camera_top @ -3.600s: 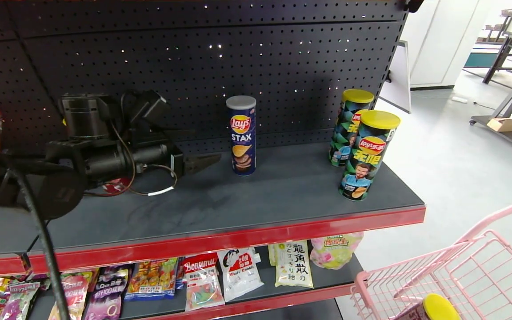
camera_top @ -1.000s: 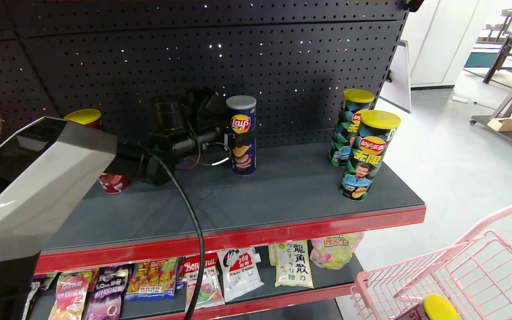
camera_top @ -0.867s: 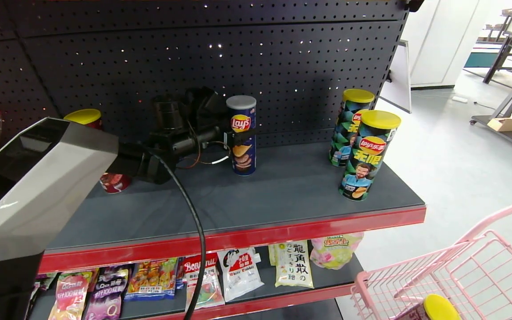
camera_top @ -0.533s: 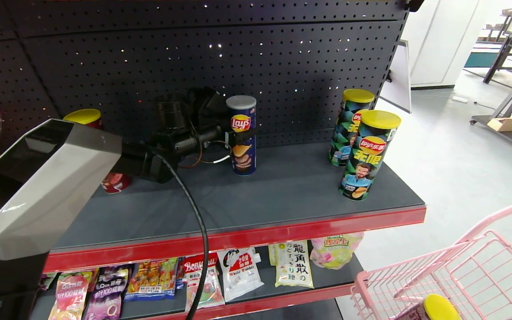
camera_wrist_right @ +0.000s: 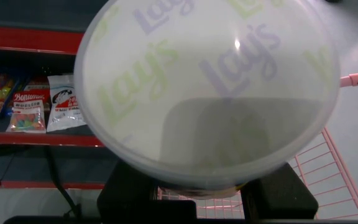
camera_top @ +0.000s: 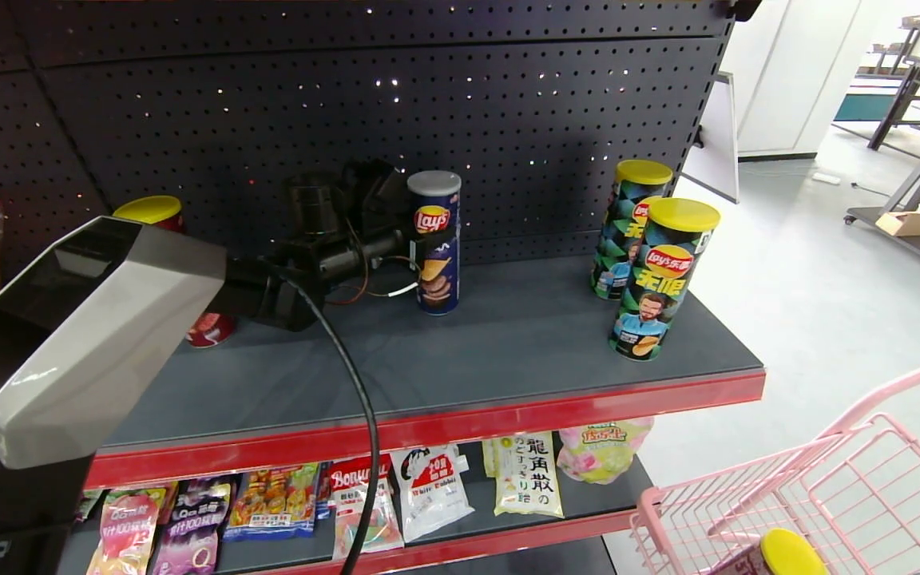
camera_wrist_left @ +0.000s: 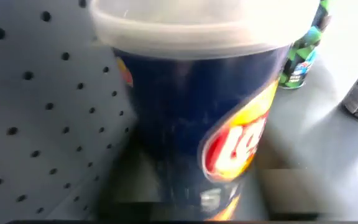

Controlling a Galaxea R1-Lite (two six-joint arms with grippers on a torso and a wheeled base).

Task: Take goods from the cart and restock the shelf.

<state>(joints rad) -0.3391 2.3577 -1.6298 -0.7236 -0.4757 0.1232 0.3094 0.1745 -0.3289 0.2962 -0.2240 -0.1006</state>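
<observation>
A blue chip can with a grey lid (camera_top: 434, 243) stands on the dark shelf board (camera_top: 508, 351) near the pegboard. My left gripper (camera_top: 422, 239) reaches it from the left, and its jaws sit on both sides of the can's middle. From the left wrist, the blue can (camera_wrist_left: 197, 118) lies right between the jaws of the left gripper (camera_wrist_left: 191, 196). My right gripper (camera_wrist_right: 204, 196) is shut on a can whose pale translucent lid (camera_wrist_right: 210, 87) faces the right wrist camera. The pink cart (camera_top: 811, 487) stands low at the right with a yellow-lidded can (camera_top: 791, 553) inside.
Two green cans with yellow lids (camera_top: 662, 279) (camera_top: 632, 231) stand at the shelf's right end. A red can with a yellow lid (camera_top: 152, 212) sits at the back left, partly behind my arm. Snack bags (camera_top: 428, 491) line the lower shelf. Bare board lies between the blue and green cans.
My left arm swung from the shelf's left side over to the blue can. Over the last second it crept slightly right, and the can shifted a touch with it.
</observation>
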